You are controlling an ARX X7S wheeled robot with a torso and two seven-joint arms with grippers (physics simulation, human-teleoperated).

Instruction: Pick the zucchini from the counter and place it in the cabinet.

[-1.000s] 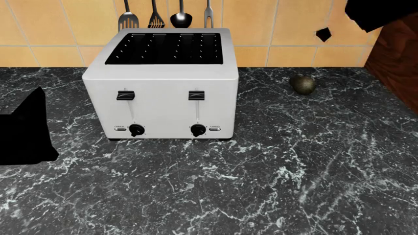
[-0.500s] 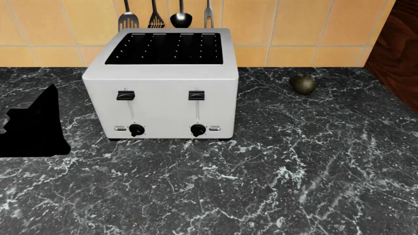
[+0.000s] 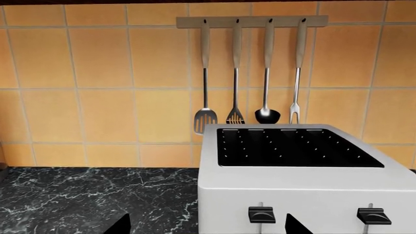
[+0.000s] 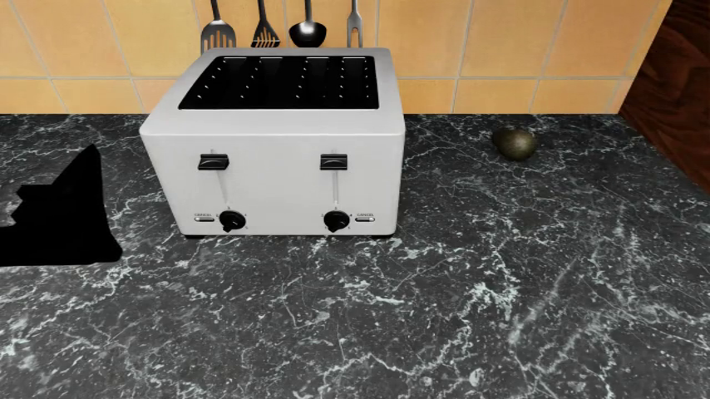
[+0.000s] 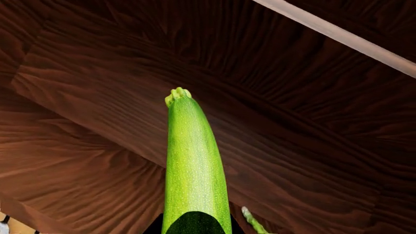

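The bright-green zucchini [image 5: 194, 161] fills the middle of the right wrist view, its paler stem end pointing away at dark wood cabinet panels [image 5: 293, 126]. My right gripper [image 5: 195, 227] is shut on its near end; only dark finger parts show at the frame edge. This gripper and the zucchini are out of the head view. My left gripper [image 4: 61, 218] is a black shape over the black marble counter [image 4: 500, 291], left of the toaster. In the left wrist view its fingertips [image 3: 122, 225] stand wide apart, open and empty.
A white four-slot toaster [image 4: 278, 141] stands mid-counter against the tan tile wall, also in the left wrist view [image 3: 293, 180]. Utensils [image 3: 250, 73] hang on a rail above it. A dark olive roundish fruit [image 4: 515, 142] lies at right. Dark wood cabinet side [image 4: 671, 91] is far right.
The right arm's black shape has left the head view's top right corner. The left gripper has shifted slightly right toward the toaster, then held still.
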